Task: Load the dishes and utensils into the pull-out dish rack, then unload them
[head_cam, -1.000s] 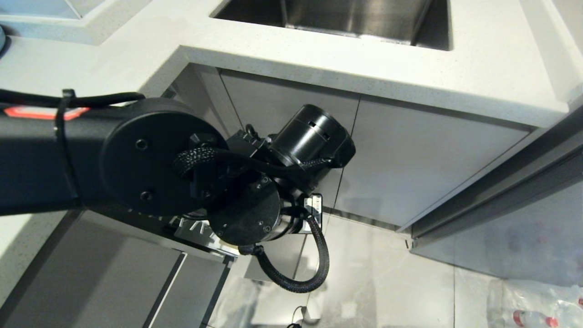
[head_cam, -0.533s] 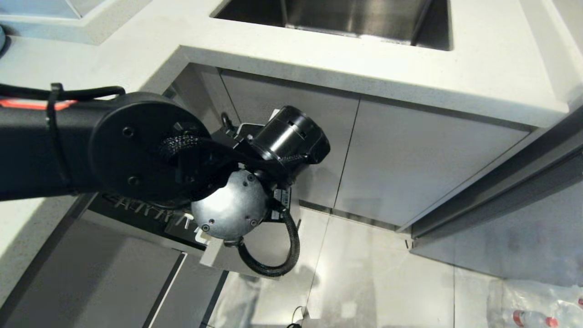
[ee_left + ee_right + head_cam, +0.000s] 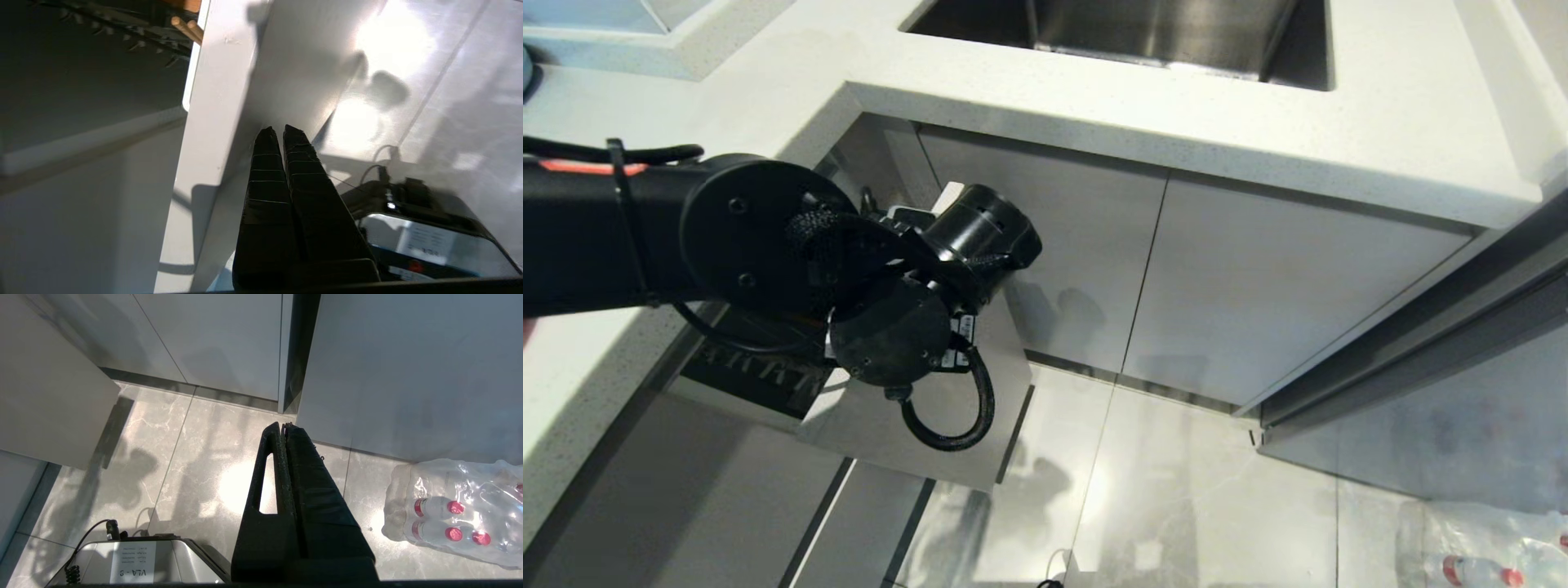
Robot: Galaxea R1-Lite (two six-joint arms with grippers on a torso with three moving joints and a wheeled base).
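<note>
1. Left hand [image 3: 280, 132]: fingers pressed together, nothing pinched, tips against or just beside the outer face of the pale drawer front [image 3: 286, 73]; contact itself not clear.
2. Closed fingers make a stiff blunt point, so this looks like a push or nudge on the front panel, not a grab.
3. In the head view the left arm [image 3: 768, 245] reaches in from the left over the counter [image 3: 1094, 114] edge and covers most of the drawer; drawer front [image 3: 931, 441] sticks out at an angle from the cabinet row, partly open.
4. Dish rack [image 3: 752, 371]: only a dark strip with wire prongs shows behind the front panel, low left under the arm. The rest is hidden.
5. Chopsticks [image 3: 188, 28]: two light wooden ends poke out just behind the top of the drawer front in the left wrist view, so they are loaded in the rack, probably standing in the cutlery section. Bowl, plate and spoon not visible.
6. Right hand [image 3: 284, 426]: fingers shut on nothing, parked low, pointing at the floor [image 3: 196, 457]; pack of water bottles [image 3: 453, 510] lies on the floor to the right near the cabinets.
7. Sink [image 3: 1143, 33] sits far in the counter, no dishes seen there.
8. Judgement: the step is moving the drawer; it is being pushed closed.
</note>
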